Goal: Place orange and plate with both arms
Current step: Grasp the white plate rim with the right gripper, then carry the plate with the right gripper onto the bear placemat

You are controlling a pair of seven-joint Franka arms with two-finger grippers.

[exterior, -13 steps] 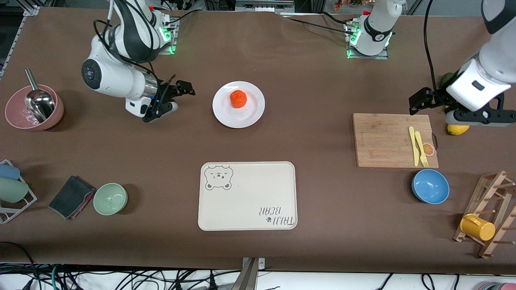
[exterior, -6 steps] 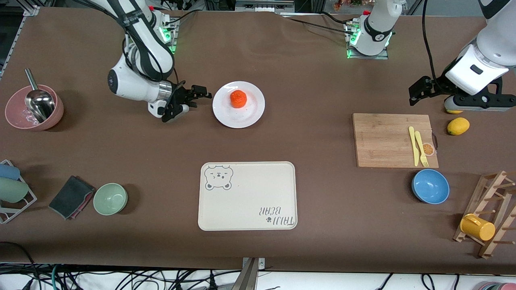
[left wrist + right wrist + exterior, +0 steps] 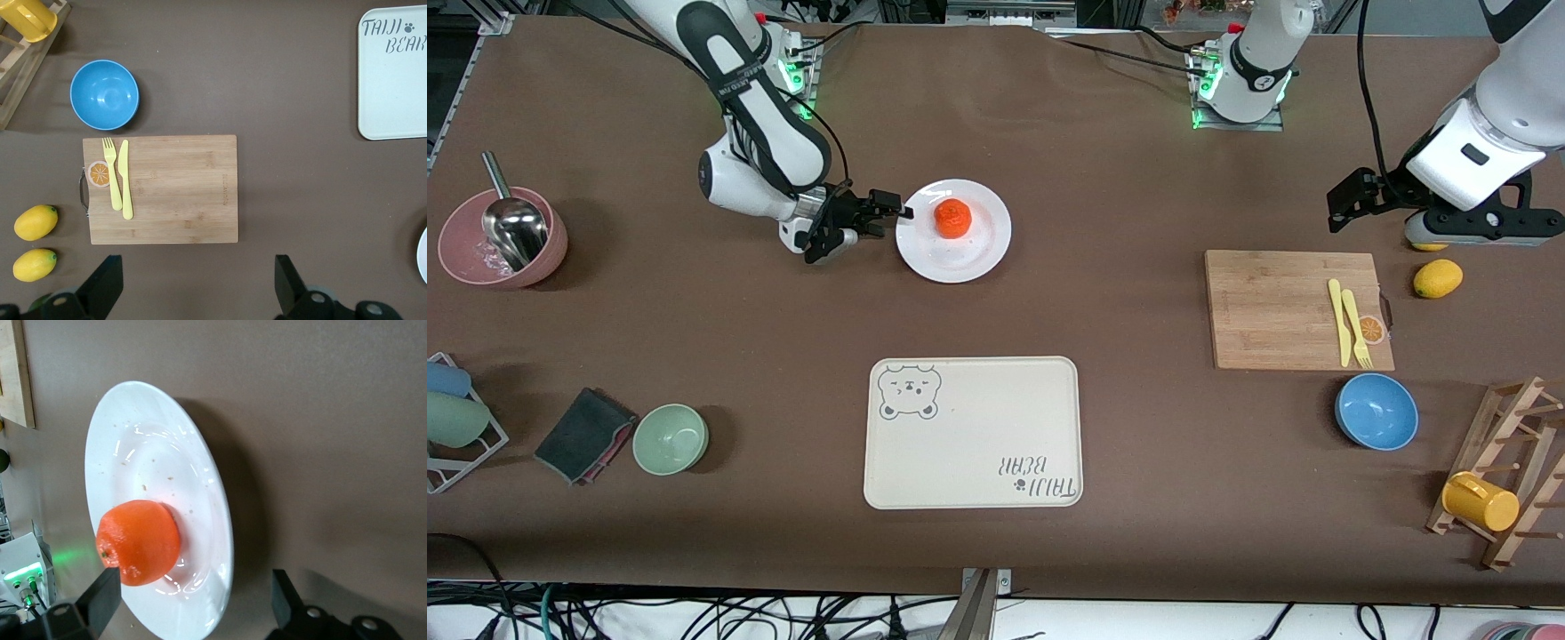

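- The orange sits on the white plate, which rests on the tabletop farther from the front camera than the bear-printed tray.
- The right tool is low, just beside the plate's rim at the right arm's end, fingers spread and empty, pointing sideways at the rim.
- The right arm is clearly nearer.
- The left tool hangs open and empty near the lemon and cutting board, well apart from the plate, waiting.
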